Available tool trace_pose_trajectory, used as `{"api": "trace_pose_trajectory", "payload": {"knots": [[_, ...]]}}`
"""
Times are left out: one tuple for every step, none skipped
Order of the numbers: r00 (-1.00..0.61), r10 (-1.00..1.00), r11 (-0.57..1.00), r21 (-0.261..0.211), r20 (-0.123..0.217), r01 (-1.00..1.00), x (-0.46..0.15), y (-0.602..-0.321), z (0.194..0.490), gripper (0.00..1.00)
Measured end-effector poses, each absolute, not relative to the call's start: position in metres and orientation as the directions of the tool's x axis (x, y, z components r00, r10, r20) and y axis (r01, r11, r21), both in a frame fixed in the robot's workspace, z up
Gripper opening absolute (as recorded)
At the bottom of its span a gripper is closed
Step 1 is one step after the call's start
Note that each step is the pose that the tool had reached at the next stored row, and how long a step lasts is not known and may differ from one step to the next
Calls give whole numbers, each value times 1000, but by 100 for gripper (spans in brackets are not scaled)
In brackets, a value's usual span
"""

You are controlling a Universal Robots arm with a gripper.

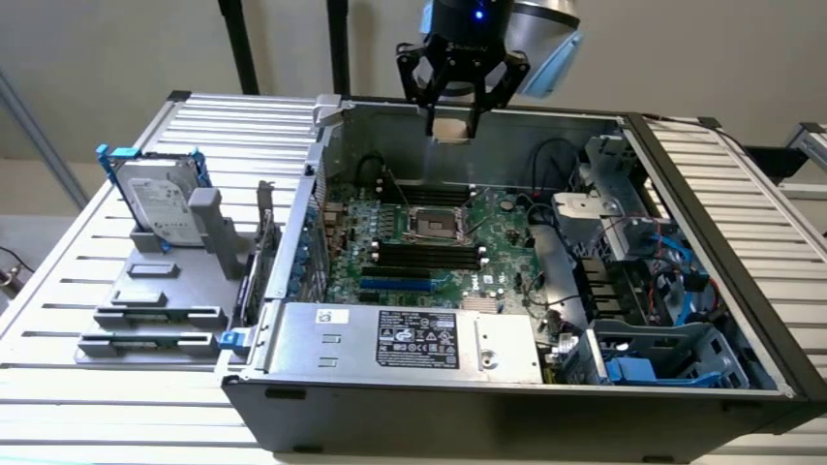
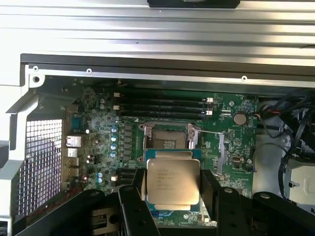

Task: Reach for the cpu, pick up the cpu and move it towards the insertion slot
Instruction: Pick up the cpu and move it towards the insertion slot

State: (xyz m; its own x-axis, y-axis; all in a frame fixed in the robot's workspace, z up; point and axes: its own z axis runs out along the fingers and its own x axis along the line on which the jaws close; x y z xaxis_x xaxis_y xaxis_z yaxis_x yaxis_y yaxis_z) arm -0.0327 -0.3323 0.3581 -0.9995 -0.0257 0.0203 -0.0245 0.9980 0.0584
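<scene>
Silver-topped and tan-rimmed, the cpu [image 2: 172, 183] hangs between the black fingers [image 2: 212, 189] of the gripper [image 1: 451, 129], above the open computer case [image 1: 704, 184]. The jaws stand fairly wide, closed on two opposite edges of the chip, a hold that probably keeps the underside free for seating. In the exterior view the gripper is over the far wall of the case, high above the green motherboard [image 1: 498, 218]. The insertion slot [image 1: 431, 225], a square socket with a shiny frame and dark centre, lies below and nearer, just beyond the long black memory slots [image 1: 420, 254]. The chip is held flat, top face up towards the wrist, parallel to the board. Being nearly square it has no marked long axis; its edges run roughly square with the socket frame [image 2: 170, 138].
</scene>
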Motion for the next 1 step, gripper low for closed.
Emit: {"api": "trace_pose_trajectory", "payload": {"knots": [[-999, -26, 998, 58, 20, -25, -33, -332, 358, 54]]}}
